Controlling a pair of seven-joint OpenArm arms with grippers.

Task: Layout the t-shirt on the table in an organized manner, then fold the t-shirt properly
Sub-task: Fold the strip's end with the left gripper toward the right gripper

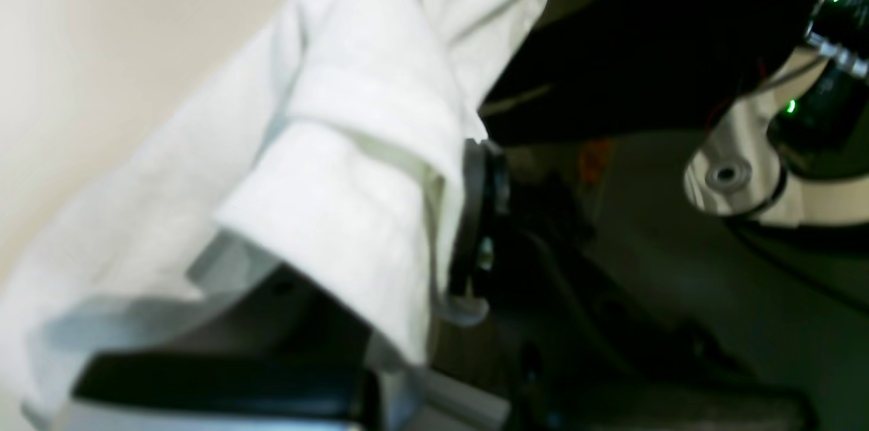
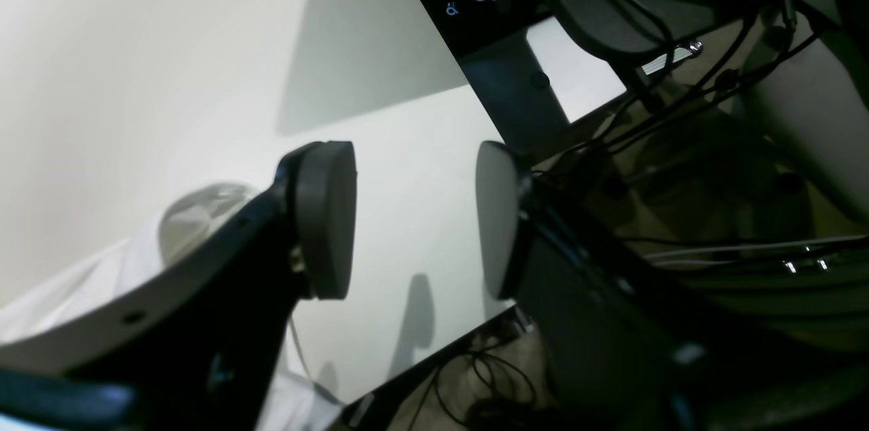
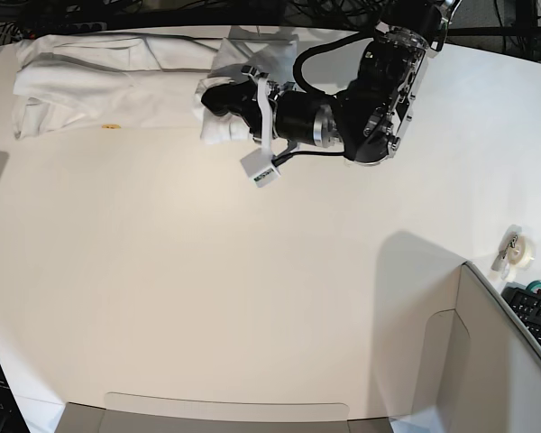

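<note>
At the table's (image 3: 252,298) far edge my left gripper (image 3: 218,99) reaches sideways, clamped on the t-shirt (image 3: 99,77), which lies bunched lengthwise along the edge; right gripper (image 2: 414,220) half-open, empty.

left claw (image 3: 218,108) reaches sideways, pinched closed on cloth; right claw (image 2: 414,214) hangs with pads apart, holding nothing.

You see a plain white shirt (image 3: 117,77) with one small yellow speck, on a white table (image 3: 207,298). The right fingers' (image 2: 326,217) pads are dark grey; the left gripper (image 3: 218,99) is black.
</note>
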